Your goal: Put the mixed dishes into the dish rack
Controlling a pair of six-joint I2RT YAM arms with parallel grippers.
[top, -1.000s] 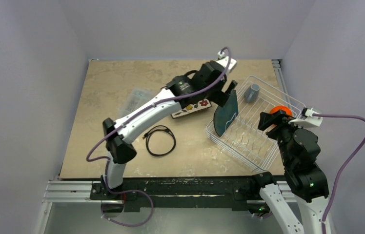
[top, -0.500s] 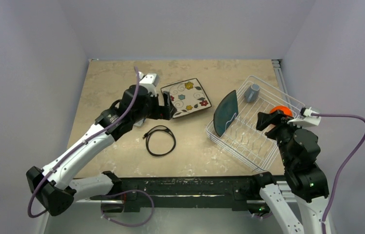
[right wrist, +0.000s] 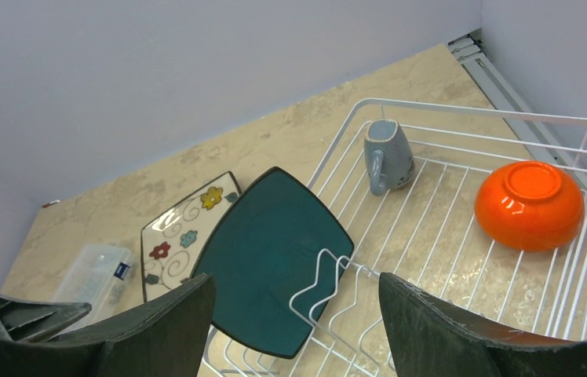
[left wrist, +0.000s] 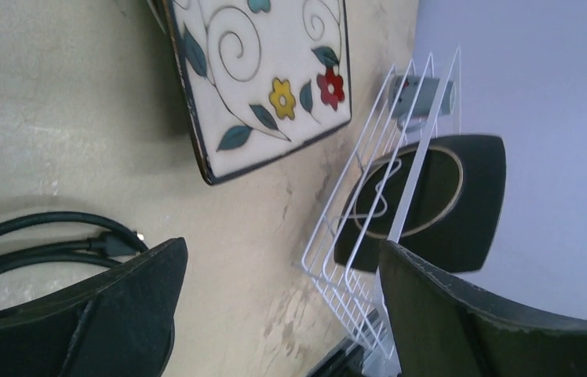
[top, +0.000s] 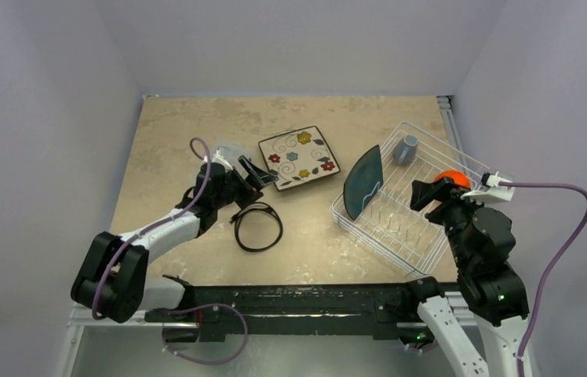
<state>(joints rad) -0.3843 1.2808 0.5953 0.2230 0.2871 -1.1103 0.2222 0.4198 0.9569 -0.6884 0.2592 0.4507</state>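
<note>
The dish rack (top: 400, 236) sits at the right of the table w/ three dishes in it. The dark teal plate (top: 363, 182) stands on edge at its left end among the tines. The grey-blue mug (right wrist: 388, 155) is at the far corner. The orange bowl (right wrist: 530, 204) lies upside down by the right wall.

The patterned square plate (top: 298, 157) lies flat on the table, left of the rack & apart from it.

The left gripper (left wrist: 282, 251) is low over the table just left of that plate, jaws wide, nothing in them. The right gripper (right wrist: 297, 287) hangs above the rack's near side, jaws also apart & empty.

A black coiled cable (top: 257, 226) lies right by the left gripper, on the near side of the plate. A clear plastic box (right wrist: 98, 271) sits further left, partly hidden by the arm. It has a small blue label, too small to read.
</note>
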